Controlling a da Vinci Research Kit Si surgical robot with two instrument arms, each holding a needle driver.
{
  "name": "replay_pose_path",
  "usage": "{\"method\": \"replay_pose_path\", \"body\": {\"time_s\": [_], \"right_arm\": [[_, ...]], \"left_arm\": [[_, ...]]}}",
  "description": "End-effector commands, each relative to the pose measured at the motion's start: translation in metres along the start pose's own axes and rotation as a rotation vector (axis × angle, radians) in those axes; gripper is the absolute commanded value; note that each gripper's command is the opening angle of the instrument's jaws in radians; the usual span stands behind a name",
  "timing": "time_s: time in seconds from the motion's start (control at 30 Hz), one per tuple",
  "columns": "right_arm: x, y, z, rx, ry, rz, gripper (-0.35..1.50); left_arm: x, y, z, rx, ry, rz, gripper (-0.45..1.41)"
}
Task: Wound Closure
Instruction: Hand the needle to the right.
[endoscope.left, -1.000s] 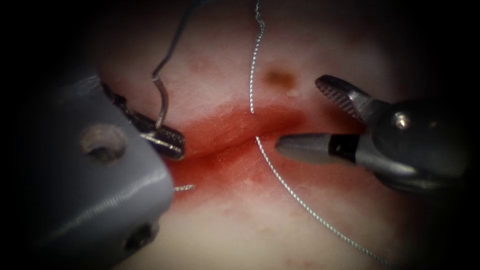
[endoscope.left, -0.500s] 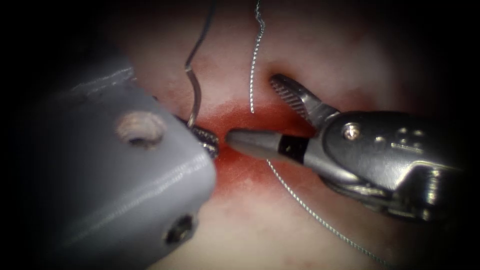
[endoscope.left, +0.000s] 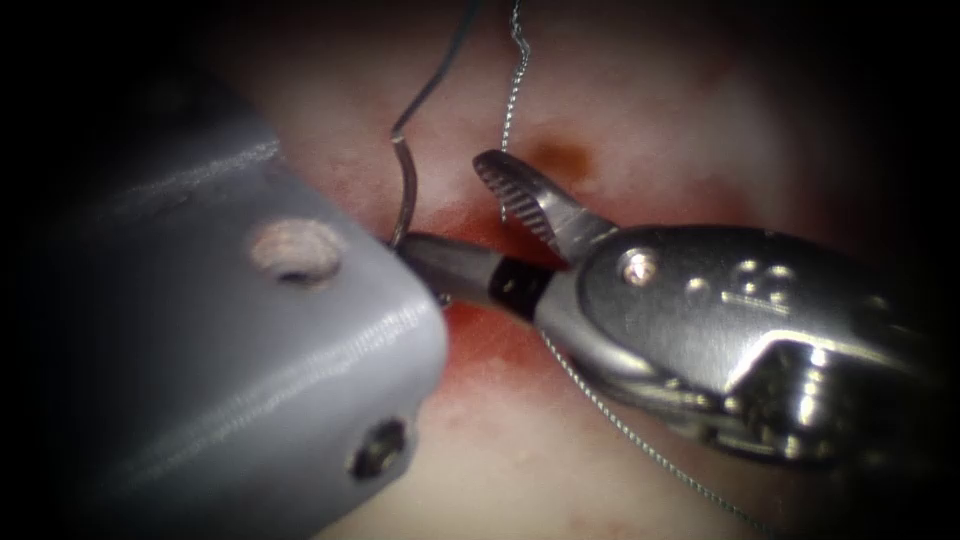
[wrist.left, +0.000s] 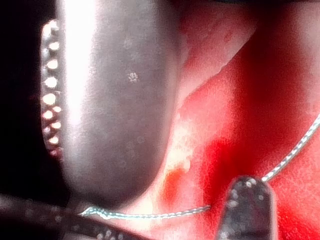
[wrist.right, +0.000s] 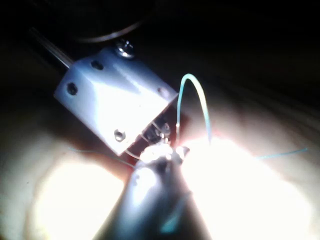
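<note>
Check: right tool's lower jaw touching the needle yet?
Cannot tell. In the endoscope view the right tool, jaws open, has its lower jaw tip meeting the needle beside the left tool, whose body hides the spot.

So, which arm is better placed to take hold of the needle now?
Right, probably. The right tool has its jaws open at the needle, close to where the left tool grips it near its lower end. The needle stands clear of the tissue. The left tool is occupied holding it.
</note>
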Motion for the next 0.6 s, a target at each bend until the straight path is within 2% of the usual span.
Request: {"method": "replay_pose_path", "body": {"time_s": [0.03, 0.3, 0.6], "right_arm": [[0.0014, -0.0004, 0.0009, -0.006, 0.016, 0.002, 0.41], [0.0016, -0.0006, 0.0017, -0.039, 0.023, 0.002, 0.49], [0.0014, -0.0010, 0.0021, -0.052, 0.026, 0.002, 0.49]], "left_arm": [[-0.0012, -0.0002, -0.0001, 0.000, -0.007, 0.004, -0.45], [-0.0011, -0.0007, 0.0003, -0.009, -0.014, -0.008, -0.45], [-0.0016, -0.0014, 0.0009, -0.043, -0.046, -0.043, -0.45]]}}
